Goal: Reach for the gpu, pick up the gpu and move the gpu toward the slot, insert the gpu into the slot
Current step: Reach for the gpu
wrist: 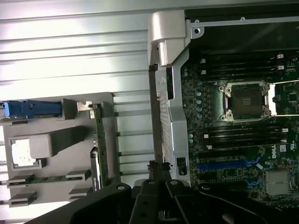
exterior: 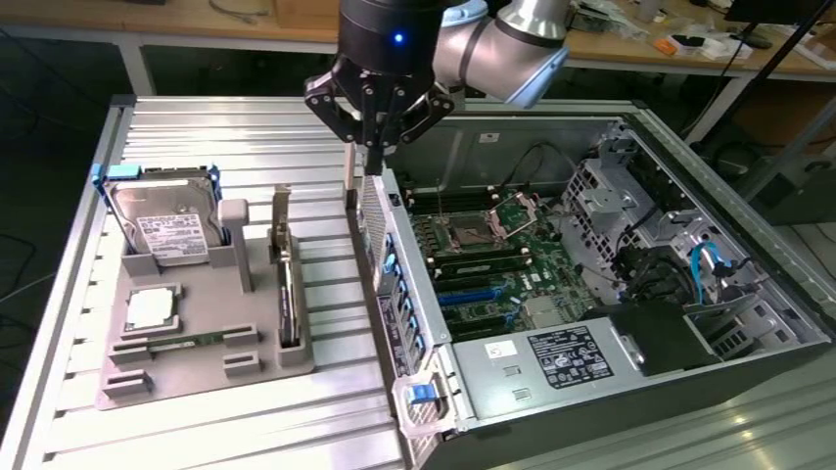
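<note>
Reach step, I judge: the jaws hang clenched and empty over the case [exterior: 392, 257] rim, apart from the gpu [exterior: 285, 294] upright in its holder [exterior: 176, 364], so grasping calls for parting them.

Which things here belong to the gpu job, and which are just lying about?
Job:
gpu, upright in the gray holder
gripper, shut, just above the case wall
motherboard with its slots

Lying about, all on the holder:
hard drive
memory stick
processor chip
</note>
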